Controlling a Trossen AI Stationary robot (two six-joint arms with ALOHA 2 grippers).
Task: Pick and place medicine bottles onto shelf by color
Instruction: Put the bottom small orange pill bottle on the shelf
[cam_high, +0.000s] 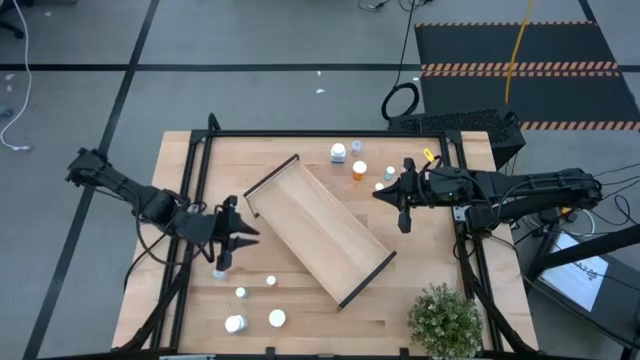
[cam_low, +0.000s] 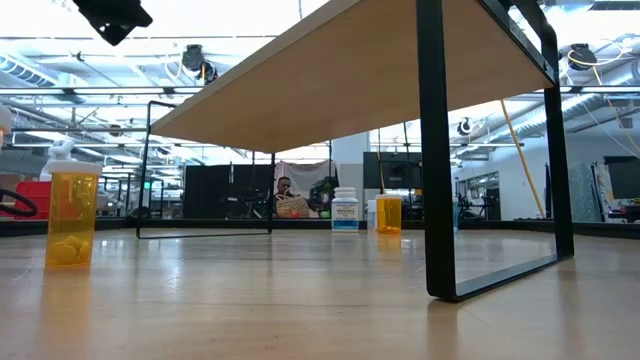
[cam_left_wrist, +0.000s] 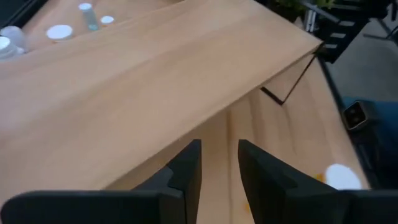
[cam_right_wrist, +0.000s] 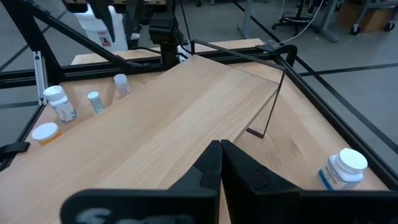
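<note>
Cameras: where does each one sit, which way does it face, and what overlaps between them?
High: overhead, straight down; both arms, left gripper, right gripper, shelf.
Low: tabletop level, facing under the shelf into the room; part of the left gripper shows.
Left wrist: behind the parted left gripper, facing the shelf.
Right wrist: behind the shut right gripper, facing the shelf.
Shared: all four see the shelf.

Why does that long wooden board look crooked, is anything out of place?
Yes. The shelf lies diagonally across the table instead of square to its edges. No bottles stand on it; they sit in two groups on the table, one near the left gripper, one near the right gripper.
</note>
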